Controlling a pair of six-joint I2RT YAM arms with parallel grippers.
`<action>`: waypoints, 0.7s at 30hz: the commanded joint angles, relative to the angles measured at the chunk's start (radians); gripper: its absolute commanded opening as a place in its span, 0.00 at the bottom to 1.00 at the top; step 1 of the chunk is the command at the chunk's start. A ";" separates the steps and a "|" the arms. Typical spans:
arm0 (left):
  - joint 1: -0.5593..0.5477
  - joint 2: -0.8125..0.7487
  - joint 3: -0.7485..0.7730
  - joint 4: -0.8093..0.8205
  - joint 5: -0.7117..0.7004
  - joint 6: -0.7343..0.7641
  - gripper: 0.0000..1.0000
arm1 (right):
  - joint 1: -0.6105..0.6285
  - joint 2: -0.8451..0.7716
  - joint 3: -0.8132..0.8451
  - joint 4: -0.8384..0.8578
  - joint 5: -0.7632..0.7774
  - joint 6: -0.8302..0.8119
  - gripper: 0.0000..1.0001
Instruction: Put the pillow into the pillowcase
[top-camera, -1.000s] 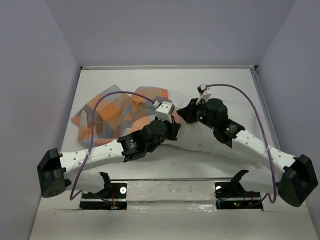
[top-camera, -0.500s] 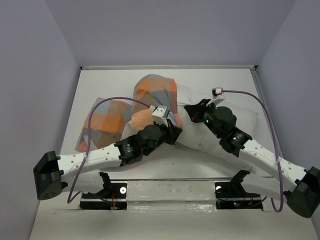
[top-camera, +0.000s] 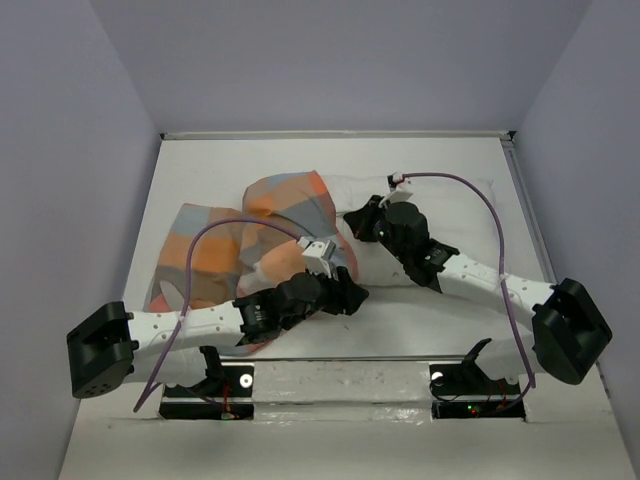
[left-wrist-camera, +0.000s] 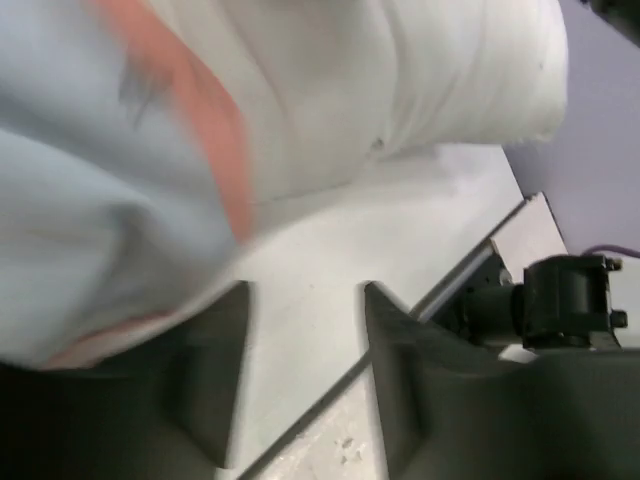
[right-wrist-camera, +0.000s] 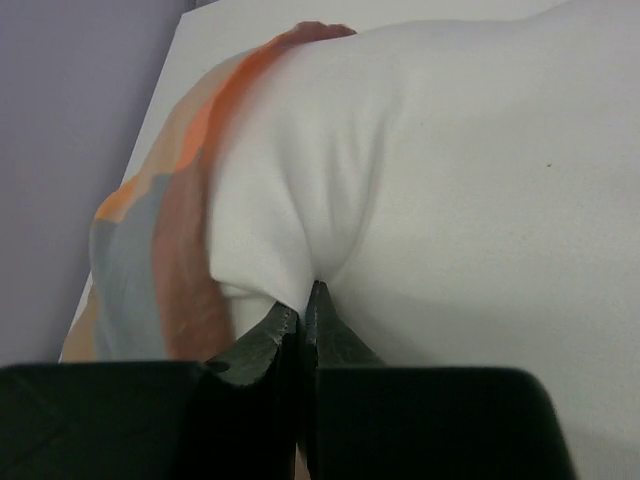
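The checked pillowcase (top-camera: 262, 228) lies bunched left of centre, its mouth over one end of the white pillow (top-camera: 462, 212), which stretches to the right. My right gripper (top-camera: 354, 214) is shut on a pinch of the pillow's white fabric (right-wrist-camera: 480, 180), close beside the pillowcase's orange edge (right-wrist-camera: 168, 250); in its wrist view the gripper (right-wrist-camera: 305, 298) shows both jaws pressed together on the fold. My left gripper (top-camera: 348, 296) is open just in front of the pillowcase. In its wrist view the gripper (left-wrist-camera: 305, 305) has only bare table between its fingers (left-wrist-camera: 215, 370), with pillowcase (left-wrist-camera: 100, 200) and pillow (left-wrist-camera: 420, 90) above.
A metal strip (top-camera: 340, 375) with both arm bases runs along the near table edge. The right arm's mount (left-wrist-camera: 570, 300) shows in the left wrist view. Purple cables (top-camera: 215, 235) loop over both arms. Pale lavender walls (top-camera: 335, 135) close the table at back and sides.
My left gripper has opened, let go of the pillowcase and drawn back toward the near edge. The right gripper moved left with the pillow, and the pillowcase has sagged lower.
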 joint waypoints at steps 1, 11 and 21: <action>-0.025 0.007 0.069 -0.014 0.063 -0.007 0.81 | 0.006 0.012 -0.001 0.169 -0.008 0.074 0.00; 0.193 -0.137 0.460 -0.367 0.024 0.192 0.83 | 0.025 -0.103 -0.213 0.126 0.015 0.068 0.00; 0.438 0.228 0.682 -0.495 -0.033 0.332 0.68 | 0.120 -0.158 -0.221 0.076 0.089 0.034 0.00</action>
